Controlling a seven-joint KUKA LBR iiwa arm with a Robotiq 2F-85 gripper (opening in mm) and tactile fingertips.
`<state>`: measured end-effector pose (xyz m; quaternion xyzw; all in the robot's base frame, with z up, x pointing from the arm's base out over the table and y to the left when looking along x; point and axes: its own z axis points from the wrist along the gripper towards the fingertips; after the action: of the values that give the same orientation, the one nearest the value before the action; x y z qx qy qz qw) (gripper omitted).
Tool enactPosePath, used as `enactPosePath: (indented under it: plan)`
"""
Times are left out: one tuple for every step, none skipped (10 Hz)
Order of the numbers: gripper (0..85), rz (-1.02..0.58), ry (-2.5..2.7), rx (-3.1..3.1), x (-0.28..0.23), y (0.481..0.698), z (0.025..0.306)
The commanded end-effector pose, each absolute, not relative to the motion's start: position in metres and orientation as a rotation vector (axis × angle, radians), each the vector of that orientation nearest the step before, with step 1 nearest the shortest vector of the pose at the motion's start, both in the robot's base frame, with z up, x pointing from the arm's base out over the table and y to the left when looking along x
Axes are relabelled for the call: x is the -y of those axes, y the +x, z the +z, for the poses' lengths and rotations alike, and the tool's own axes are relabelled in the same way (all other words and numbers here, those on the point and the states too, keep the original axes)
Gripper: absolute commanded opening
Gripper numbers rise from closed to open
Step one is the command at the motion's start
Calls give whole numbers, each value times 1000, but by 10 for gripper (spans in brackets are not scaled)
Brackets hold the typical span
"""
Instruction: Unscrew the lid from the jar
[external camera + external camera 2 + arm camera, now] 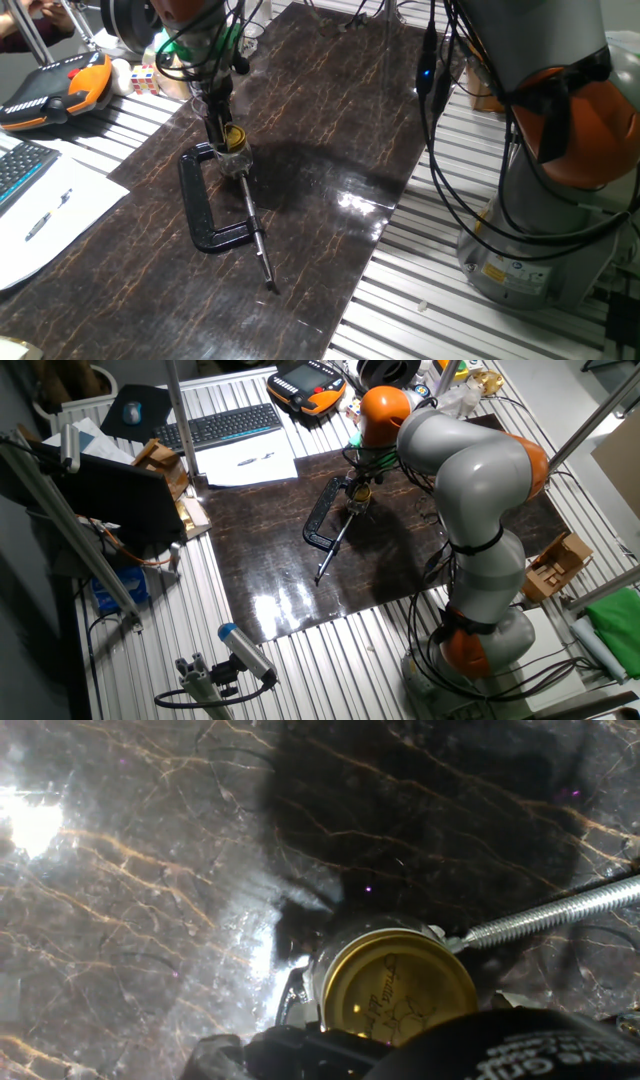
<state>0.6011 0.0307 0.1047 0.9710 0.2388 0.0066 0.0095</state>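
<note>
Nearest the lens: gold lid (400, 998) fills the lower middle of the hand view, face up, with dark finger parts of the gripper (222, 132) crowding the bottom edge just below it.
Jar: the jar (236, 160) sits on the dark marble board (330, 150), held in the black C-clamp (205, 205), whose screw (560, 912) presses in from the side.
Lid's place: on the jar, seemingly not yet off.
Hand state: fingers come down right at the lid, but whether they are clamped on it or standing apart I cannot tell.
Step in hand: looks like the grasp-and-twist stage, at or just before the turning.
Next move calls for: a firm pinch across the lid's rim, then rotation about the jar's axis while the clamp keeps the glass from spinning.
Hand view alone shows: the lid's face and the screw tip touching the jar.
Fixed views alone show: the whole clamp, the arm (470, 470) bent over it, and the keyboard (220, 426) and pendant (50, 88) off the board.
</note>
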Motion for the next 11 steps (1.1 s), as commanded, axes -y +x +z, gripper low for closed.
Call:
enactPosePath:
  plan:
    - [850,20,3031,-743,-31,601,104]
    - [850,20,3031,-743,-30,600,103]
    - [850,22,3036,-742,-30,600,100]
    - [850,24,3043,-741,-30,600,98]
    - [850,26,3048,-740,-30,599,95]
    - [850,28,3052,-741,-29,599,94]
    - [850,26,3054,-739,-30,599,93]
    - [850,26,3055,-736,-30,598,92]
    - [850,30,3054,-736,-30,598,92]
    - [850,35,3053,-736,-30,598,91]
    - [850,39,3051,-735,-30,598,89]
